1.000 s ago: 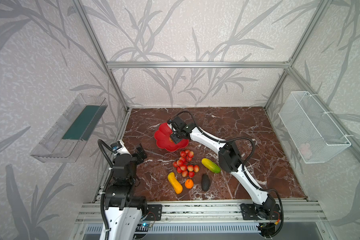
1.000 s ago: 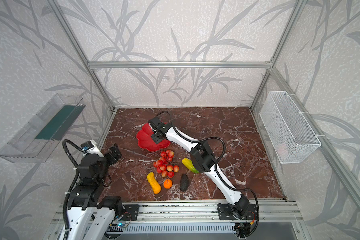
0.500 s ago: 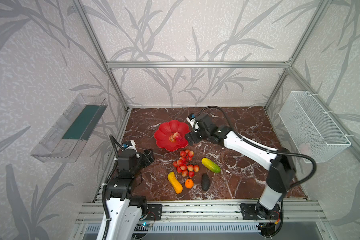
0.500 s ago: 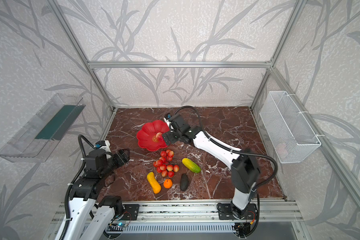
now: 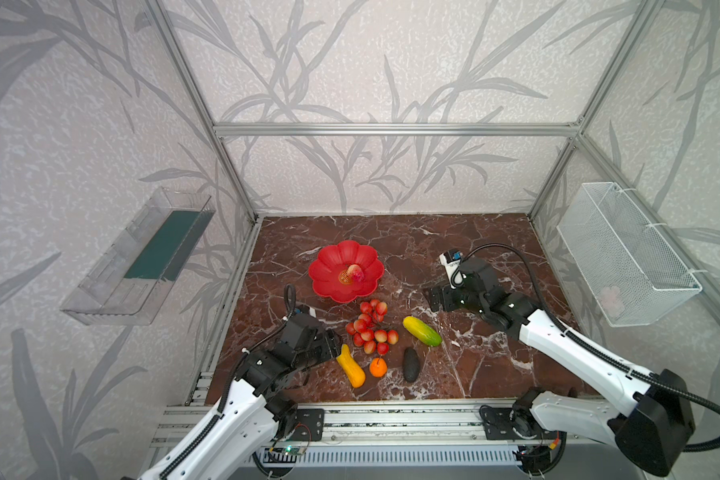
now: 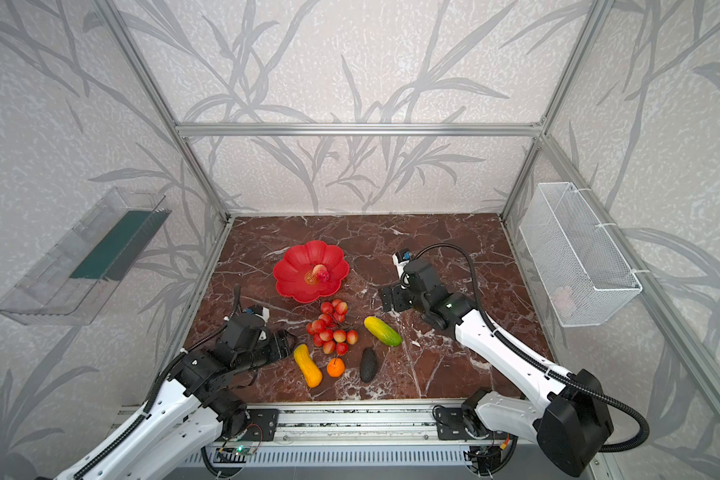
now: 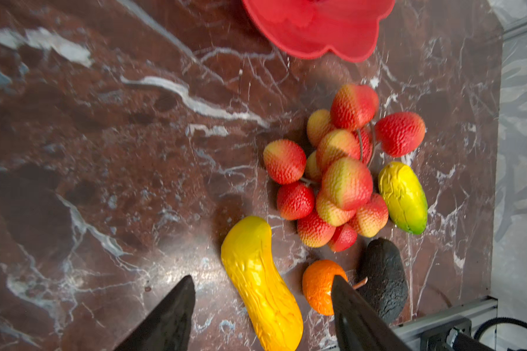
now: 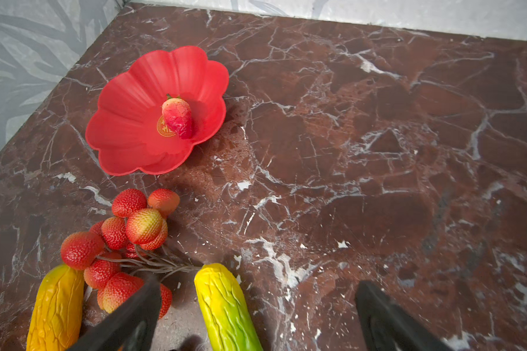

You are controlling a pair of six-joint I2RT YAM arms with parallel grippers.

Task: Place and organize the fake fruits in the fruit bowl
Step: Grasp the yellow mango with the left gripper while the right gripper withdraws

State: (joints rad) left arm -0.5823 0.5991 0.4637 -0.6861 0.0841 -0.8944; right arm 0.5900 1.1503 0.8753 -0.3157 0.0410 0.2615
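Bowl: the bowl (image 5: 346,271) sits on the marble, well ahead of both grippers; only the strawberry (image 5: 355,272) lies in it, on the gold emblem at the centre, which looks like a deliberate first placement.
Left gripper: the left gripper (image 7: 260,293) stands with jaws parted and nothing held. In the left wrist view the fingers straddle the near end of the yellow-orange fruit (image 7: 260,279), so I judge this fruit is the next pick.
Right gripper: the right gripper (image 8: 257,304) has its jaws spread wide and is empty, hanging above the marble. The yellow-green fruit (image 8: 225,307) lies just below, between its fingers.
Still on the marble: the cluster (image 5: 370,328), orange (image 5: 378,367) and avocado (image 5: 410,364) lie close together between the two grippers.
Change: a second ago the right gripper was over the bowl; it has since pulled back to its own side, leaving the strawberry behind. The left gripper has come down, to the right and back toward the near edge, to the yellow-orange fruit, its jaws narrowing.
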